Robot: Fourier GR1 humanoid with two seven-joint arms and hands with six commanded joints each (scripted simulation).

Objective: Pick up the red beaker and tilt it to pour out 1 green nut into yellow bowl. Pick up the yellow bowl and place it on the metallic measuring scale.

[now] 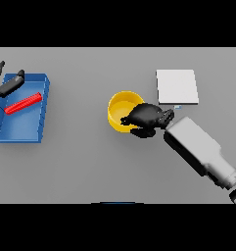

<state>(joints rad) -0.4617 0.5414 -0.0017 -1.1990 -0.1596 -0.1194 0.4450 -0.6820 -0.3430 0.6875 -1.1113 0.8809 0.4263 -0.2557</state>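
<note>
Even, bright light; soft faint shadows, no glare.

Single head view, set high and looking steeply down on the grey table (pixel 90 166), nearly plan-on. Far edge of the table lies toward the top of frame, robot's side at the bottom. Medium range: the field runs from the blue tray (pixel 21 132) at the left margin, partly cut off, to the right forearm (pixel 198 147) leaving at lower right. Tilt off vertical seems slight, hard to judge. No second view to overlap.
</note>
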